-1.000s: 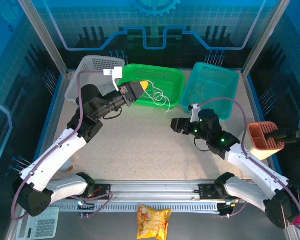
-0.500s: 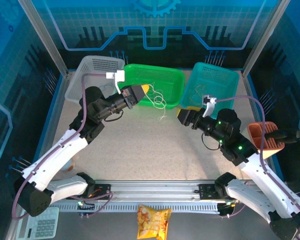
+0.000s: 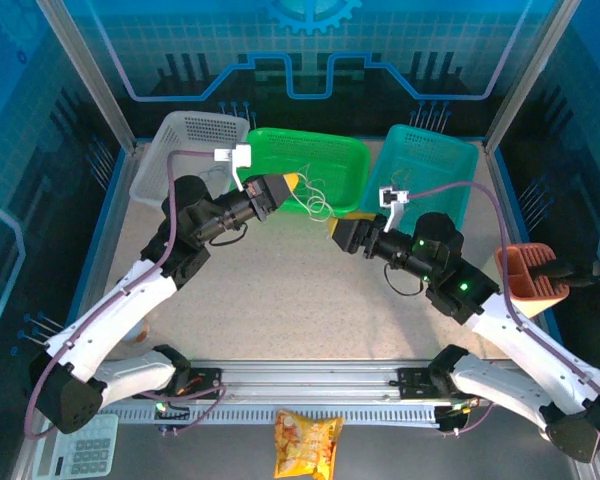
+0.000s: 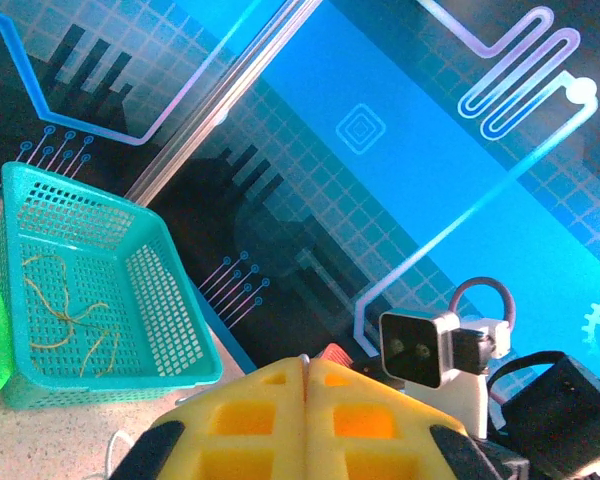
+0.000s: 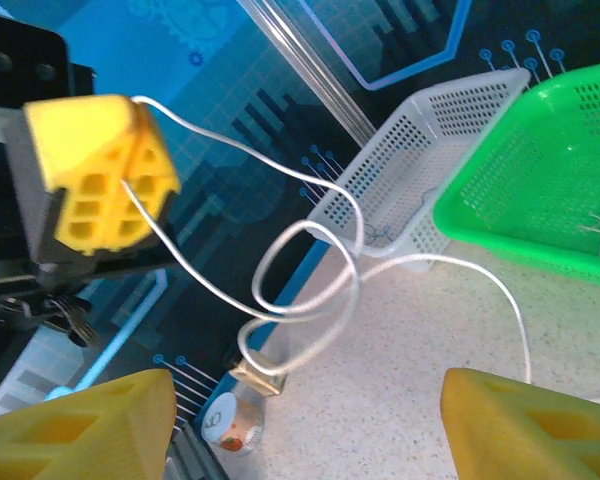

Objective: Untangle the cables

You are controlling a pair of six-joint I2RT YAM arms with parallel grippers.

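White cable (image 5: 310, 290), thin and looped, is pinched between the closed yellow fingertips of the left gripper (image 3: 285, 185) and hangs from them in two or three curls in front of the green basket (image 3: 325, 150). Whether its loose end touches the tabletop (image 3: 280, 290) cannot be told. In the left wrist view the two fingers are seen pressed flat together. The right gripper (image 3: 342, 232) is held just beside the curls with its jaws spread wide and nothing between them.

No writing can be read. A printed snack bag (image 3: 307, 445) and a calculator (image 3: 85, 450) lie beyond the near rail, and a small jar (image 5: 230, 425) with a label is seen in the right wrist view, but the print on all three is too small or blurred.

Three baskets stand along the far edge, close together: a white basket (image 3: 185, 145) at the left, the green one in the middle, and a teal basket (image 4: 170, 300) at the right. Yellowish cables (image 4: 68, 318) lie on the floor of the teal basket. An orange holder (image 3: 530, 272) stands at the right edge.

Speckled beige tabletop is left bare between the baskets and the arm bases. Blue translucent panels with circuit-like line patterns enclose the space on the far side and both flanks.
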